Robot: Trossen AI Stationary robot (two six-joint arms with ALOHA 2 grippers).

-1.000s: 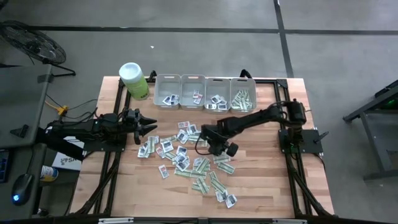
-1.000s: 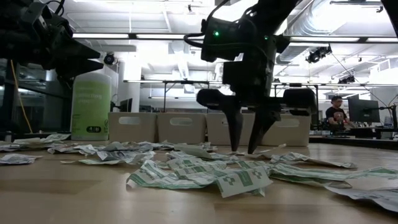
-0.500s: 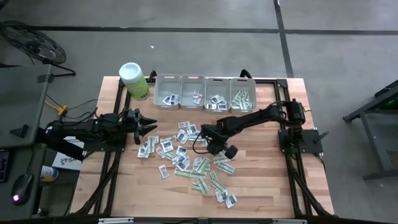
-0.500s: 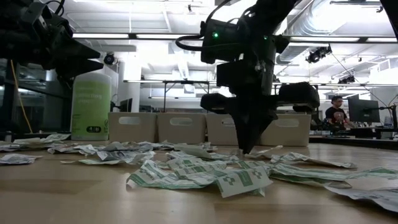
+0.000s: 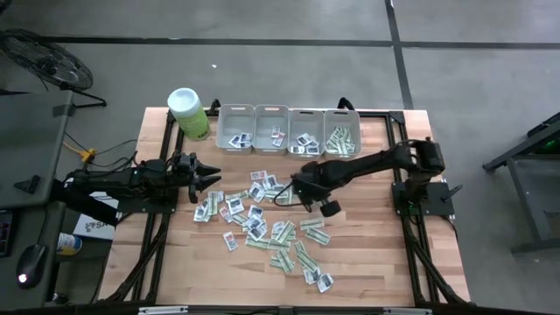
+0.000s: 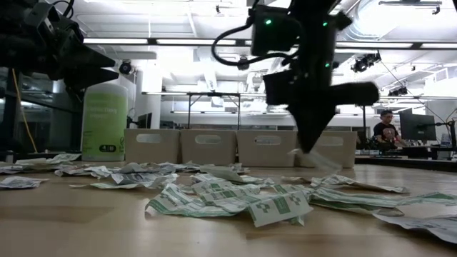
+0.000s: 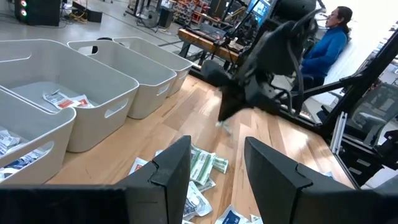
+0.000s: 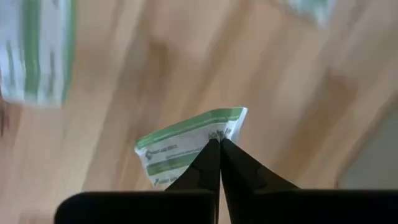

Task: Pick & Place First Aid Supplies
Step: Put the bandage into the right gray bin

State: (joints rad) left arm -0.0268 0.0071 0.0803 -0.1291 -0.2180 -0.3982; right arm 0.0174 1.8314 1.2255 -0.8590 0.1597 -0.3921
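Note:
The first aid supplies (image 5: pixel 262 217) lie as a loose pile of small flat packets in the middle of the wooden table, also seen in the low view (image 6: pixel 228 196). My right gripper (image 5: pixel 296 189) hangs above the pile's far side, shut on one green-and-white packet (image 8: pixel 183 144). In the low view that gripper (image 6: pixel 308 148) points down, well above the table. My left gripper (image 5: pixel 213 180) waits open and level at the table's left, its fingers (image 7: pixel 166 171) touching nothing. My right gripper pinches the green-and-white packet by one edge near a corner (image 8: pixel 214 132), only at the free ends of its two fingers. The fingers come from above, pointing steeply down. The packet is lifted clear of the table and sticks out tilted below the fingertips (image 6: pixel 316 160).
Several grey bins (image 5: pixel 236 115) stand in a row along the far edge, each with a few packets inside. A lime-green canister (image 5: pixel 188 112) stands to their left. Bare wood lies near the front edge. A person (image 7: pixel 326 43) sits beyond the table.
My right gripper has shut on a packet in the pile, then risen and gone a little toward the far edge while rolling about its own axis. The packet has come up off the table with it. The left arm has kept still.

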